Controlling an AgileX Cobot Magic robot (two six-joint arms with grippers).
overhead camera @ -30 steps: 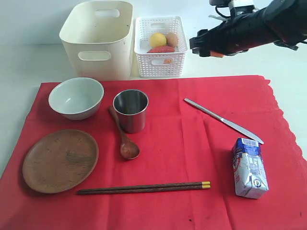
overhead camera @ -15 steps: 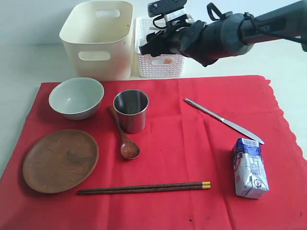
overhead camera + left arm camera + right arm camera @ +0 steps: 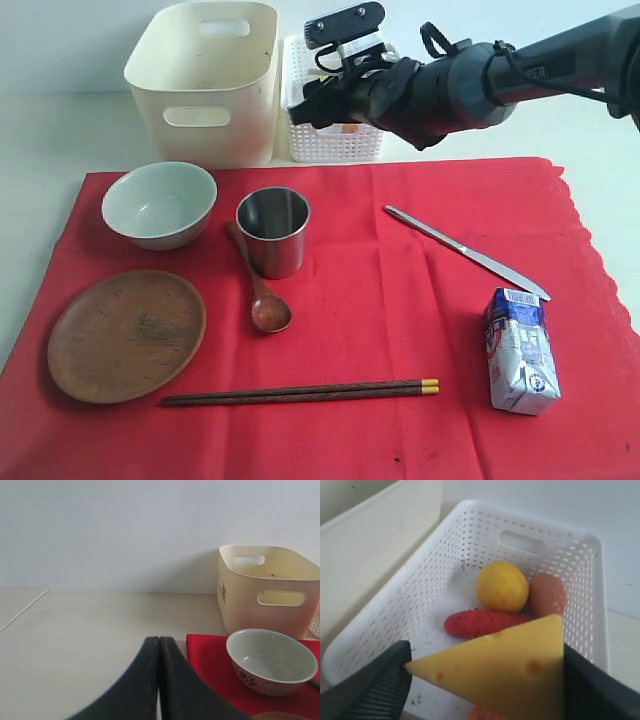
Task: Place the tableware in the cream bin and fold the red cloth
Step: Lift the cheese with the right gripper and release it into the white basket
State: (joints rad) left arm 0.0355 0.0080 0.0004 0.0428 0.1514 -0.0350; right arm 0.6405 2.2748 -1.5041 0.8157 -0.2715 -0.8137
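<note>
Cheese wedge [image 3: 510,670] sits gripped in your right claw [image 3: 485,680], jaws wide around it, over the white lattice basket [image 3: 335,148], upper centre. Looks like food-clearing: drop it there, then start on the tableware [image 3: 272,230], all lying on the red cloth [image 3: 400,300] below the cream bin [image 3: 205,90].

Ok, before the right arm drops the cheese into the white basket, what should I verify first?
1. Cheese wedge clamped in the right gripper: ok.
2. White basket lies below the cheese: ok.
3. Free floor beside lemon, egg and sausage: ok.
4. Cheese fully inside the basket rim: cannot tell.
5. Left gripper shut, away from the basket: ok.
</note>
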